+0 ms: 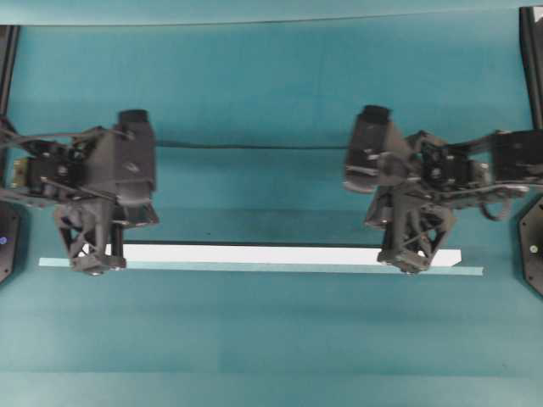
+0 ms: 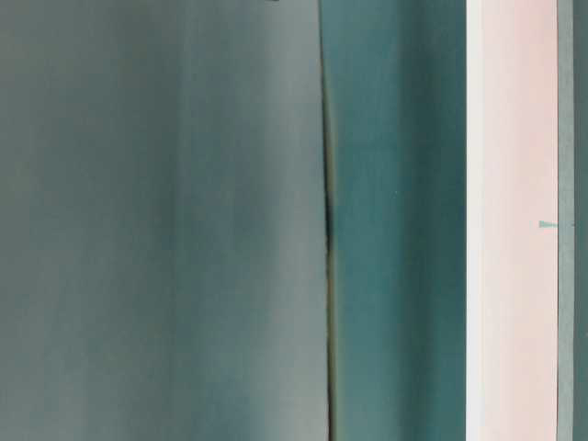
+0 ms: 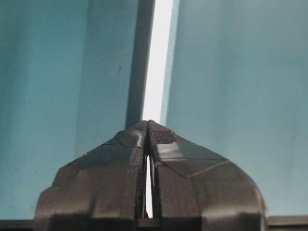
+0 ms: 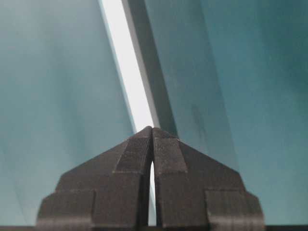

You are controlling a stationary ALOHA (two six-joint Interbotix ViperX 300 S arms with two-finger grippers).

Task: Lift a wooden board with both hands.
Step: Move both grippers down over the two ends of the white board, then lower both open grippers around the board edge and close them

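both pincers, left gripper (image 1: 95,264) and right gripper (image 1: 410,261), are pressed together, each empty above one end of the white wooden board (image 1: 254,253) spanning between them.

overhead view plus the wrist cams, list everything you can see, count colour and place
long flat white wooden board: one, white, lying left to right across the lower middle of the overhead view, with an empty, shut pincer above each end
thin pale teal strip: one, pale teal, running along the board's near edge
teal table surface: one, teal, under everything
thin dark line: one, dark, across the table behind the board; cannot tell what it is
left pincer: one, black, lattice fingers shut on nothing, above the board near its left end
right pincer: one, black, lattice fingers shut on nothing, above the board near its right end
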